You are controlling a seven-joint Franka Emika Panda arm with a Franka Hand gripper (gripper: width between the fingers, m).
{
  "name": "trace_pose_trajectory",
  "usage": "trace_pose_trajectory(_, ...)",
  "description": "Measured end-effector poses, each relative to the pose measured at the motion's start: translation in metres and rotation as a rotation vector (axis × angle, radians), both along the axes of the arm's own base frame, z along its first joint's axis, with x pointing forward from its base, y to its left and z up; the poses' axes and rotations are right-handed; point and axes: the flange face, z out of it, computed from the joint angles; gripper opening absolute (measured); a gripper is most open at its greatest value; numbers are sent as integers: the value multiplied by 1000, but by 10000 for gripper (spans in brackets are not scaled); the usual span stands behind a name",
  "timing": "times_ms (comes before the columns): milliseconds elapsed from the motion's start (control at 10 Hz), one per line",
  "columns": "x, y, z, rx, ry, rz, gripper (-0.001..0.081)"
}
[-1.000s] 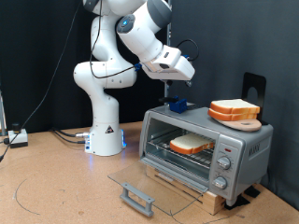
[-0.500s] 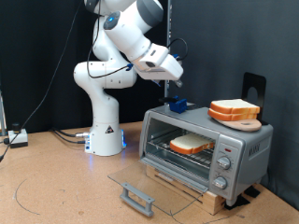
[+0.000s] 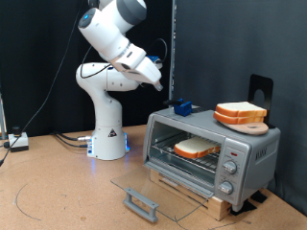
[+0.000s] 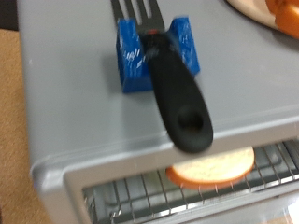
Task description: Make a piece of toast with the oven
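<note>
One piece of toast [image 3: 197, 148] lies flat on the wire rack [image 3: 182, 157] inside the oven [image 3: 251, 144], whose glass door [image 3: 153, 192] is folded fully down with its bar handle [image 3: 140, 203] towards the exterior view's bottom. The wrist view shows the same slice [image 4: 211, 167] through the open mouth, its pale face up.

The gripper [image 3: 159, 77] hangs in the air above the exterior view's left end of the oven, well clear of it and nearest to the black-handled spatula [image 4: 173, 79] standing in a blue holder [image 3: 182, 106] on the oven roof. Nothing shows between its fingers; how far they are parted cannot be told from either view.

Remaining slices [image 3: 240, 113] sit stacked on a board at the roof's other end. The oven stands on a wooden support on the table [image 3: 58, 196].

Handling judgement: the slice looks light, soft and easily crushed or torn. Lifting from beneath on the spatula blade would suit it better than pinching; failing that, a gentle hold across the firmer crust edges.
</note>
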Motion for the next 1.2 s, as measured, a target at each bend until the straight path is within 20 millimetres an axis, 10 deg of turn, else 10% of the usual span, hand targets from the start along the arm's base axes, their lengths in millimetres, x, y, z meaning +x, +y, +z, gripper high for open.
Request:
trace_pose_trajectory(400, 5, -52, 0, -22, -5, -26, 807)
trace_pose_trajectory(1200, 36, -40, 0, 96, 276, -651, 807)
